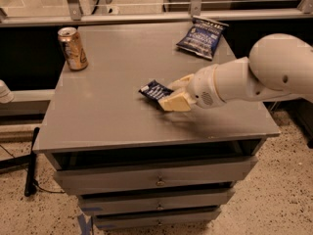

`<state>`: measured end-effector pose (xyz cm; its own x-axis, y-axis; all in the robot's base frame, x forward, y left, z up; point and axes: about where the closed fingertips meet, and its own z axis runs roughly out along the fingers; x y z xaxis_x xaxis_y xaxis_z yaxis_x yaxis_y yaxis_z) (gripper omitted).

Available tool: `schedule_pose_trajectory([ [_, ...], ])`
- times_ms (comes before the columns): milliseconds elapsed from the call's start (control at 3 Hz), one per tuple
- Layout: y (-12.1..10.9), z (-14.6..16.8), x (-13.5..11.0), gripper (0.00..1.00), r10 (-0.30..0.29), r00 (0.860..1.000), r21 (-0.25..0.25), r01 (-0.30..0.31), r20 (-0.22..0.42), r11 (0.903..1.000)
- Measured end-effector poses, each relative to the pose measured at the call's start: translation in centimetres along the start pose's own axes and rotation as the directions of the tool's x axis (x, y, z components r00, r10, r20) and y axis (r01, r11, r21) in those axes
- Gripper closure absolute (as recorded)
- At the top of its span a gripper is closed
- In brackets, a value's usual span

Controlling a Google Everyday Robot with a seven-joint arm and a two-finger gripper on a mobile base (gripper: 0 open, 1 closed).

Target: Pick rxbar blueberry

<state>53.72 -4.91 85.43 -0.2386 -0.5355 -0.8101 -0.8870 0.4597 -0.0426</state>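
The rxbar blueberry [153,90] is a small dark navy wrapper near the middle of the grey table top [112,116]. My gripper [169,93] reaches in from the right on the white arm [244,77]. Its two cream fingers [174,103] close on the bar's right end, one above and one below. The bar's left end sticks out to the left, tilted and slightly off the surface. The held end is hidden by the fingers.
A gold drink can [73,48] stands upright at the back left of the table. A larger crinkly blue chip bag [201,36] lies at the back right. Drawers [156,180] sit below the table top, and a glass rail runs behind it.
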Motion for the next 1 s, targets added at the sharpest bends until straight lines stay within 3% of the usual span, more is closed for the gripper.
schedule_pose_trajectory([
  [333, 0.5, 0.2, -5.6, 1.0, -0.095, 0.994, -0.034, 0.097, 0.057, 0.9947],
  [667, 0.8, -0.3, -8.4, 1.0, -0.152, 0.986, -0.049, 0.156, 0.074, 0.9866],
  [1000, 0.8, -0.4, -8.7, 1.0, -0.157, 0.985, -0.049, 0.161, 0.077, 0.9858],
])
